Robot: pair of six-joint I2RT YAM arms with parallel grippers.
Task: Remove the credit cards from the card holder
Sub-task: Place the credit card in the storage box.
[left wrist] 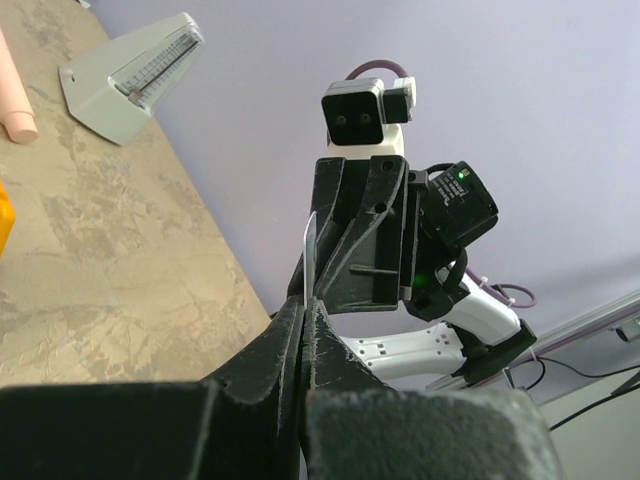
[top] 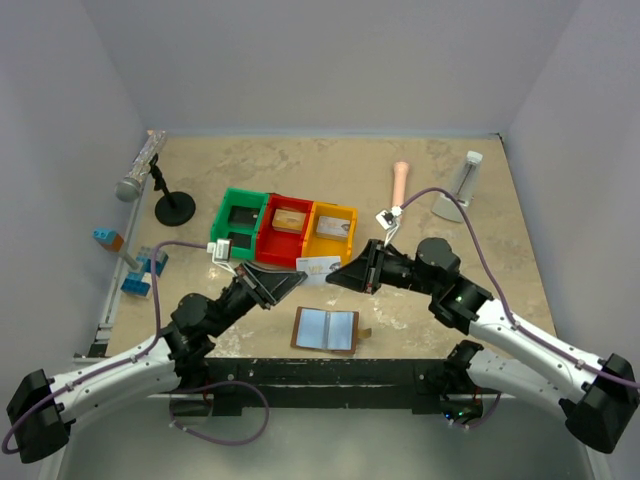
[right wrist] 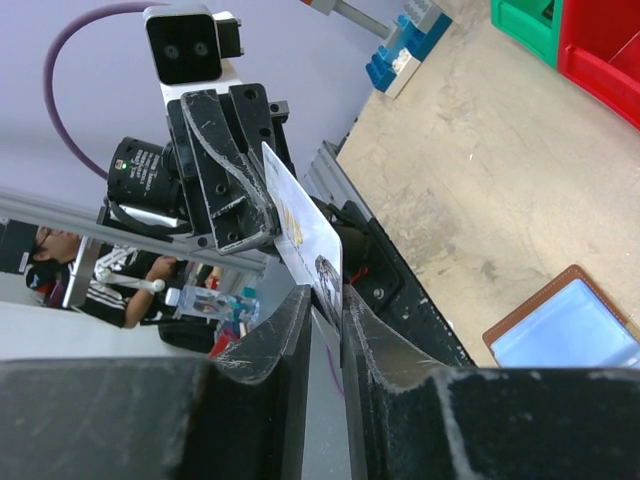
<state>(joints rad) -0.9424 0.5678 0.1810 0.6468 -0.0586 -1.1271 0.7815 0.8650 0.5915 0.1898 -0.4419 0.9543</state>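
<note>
Well, your card holder [top: 325, 329] lay open and flat near the table's front edge, pale inside up, its long axis left to right. Above it, the credit card [top: 318, 268] ran lengthwise between both claws. Your left gripper [left wrist: 303, 303] was clamped on one end. Your right gripper [right wrist: 327, 300] straddled the other, jaws narrow; you couldn't tell whether they gripped.

card holder [top: 325, 329] before 3 bins [top: 262, 228], card [top: 318, 267] between them
</note>
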